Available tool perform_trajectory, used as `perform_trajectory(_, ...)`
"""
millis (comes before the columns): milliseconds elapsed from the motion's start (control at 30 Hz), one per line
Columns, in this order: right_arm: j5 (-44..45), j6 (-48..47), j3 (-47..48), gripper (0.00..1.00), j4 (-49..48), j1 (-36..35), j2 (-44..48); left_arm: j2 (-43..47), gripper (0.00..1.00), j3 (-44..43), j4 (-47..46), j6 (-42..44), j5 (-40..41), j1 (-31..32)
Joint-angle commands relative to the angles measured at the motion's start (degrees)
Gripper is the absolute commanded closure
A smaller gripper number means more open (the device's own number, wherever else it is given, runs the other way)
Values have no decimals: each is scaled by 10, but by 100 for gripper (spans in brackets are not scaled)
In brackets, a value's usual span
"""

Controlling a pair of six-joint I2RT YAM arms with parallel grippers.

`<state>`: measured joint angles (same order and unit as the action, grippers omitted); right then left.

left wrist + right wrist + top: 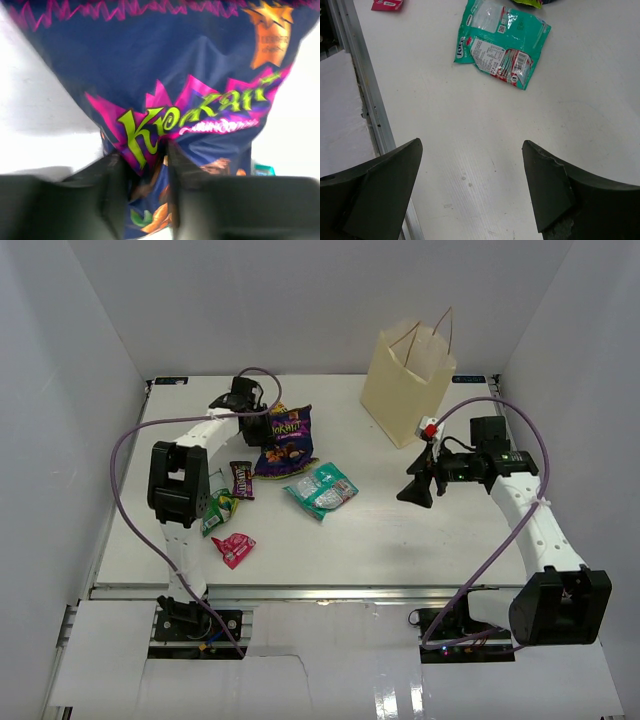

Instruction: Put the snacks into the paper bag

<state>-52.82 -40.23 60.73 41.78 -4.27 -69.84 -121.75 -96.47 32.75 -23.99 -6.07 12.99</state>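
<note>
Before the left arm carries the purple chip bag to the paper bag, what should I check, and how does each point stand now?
1. Left gripper shut on the purple chip bag: ok.
2. Grip firm enough for lifting: cannot tell.
3. Paper bag stands upright: ok.
4. Its mouth wide enough for this bag: cannot tell.
5. Right gripper open and empty: ok.
6. Right arm away from the paper bag: not ok, it is close beside it.

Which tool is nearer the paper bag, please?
Right. The right tool hovers open just in front of the paper bag; the left tool is farther left, shut on the chip bag.
</note>
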Motion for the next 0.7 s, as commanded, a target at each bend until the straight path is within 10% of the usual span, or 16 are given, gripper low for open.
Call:
perform_trajectory(0, -11, 21, -9, 14, -15, -15, -2, 40, 65, 51, -6, 5, -93, 2)
perform_trajectory(167, 61, 93, -6, 12, -60, -87, -31, 113, 83, 128, -113, -4, -171, 1)
perform_trajectory(433, 286, 483, 25, 6, -238, -187, -101, 228, 91, 262, -318, -102, -385, -2)
perform_trajectory(667, 266, 595, 110, 10, -268, -213, -212, 287, 94, 371, -415, -149, -483, 4)
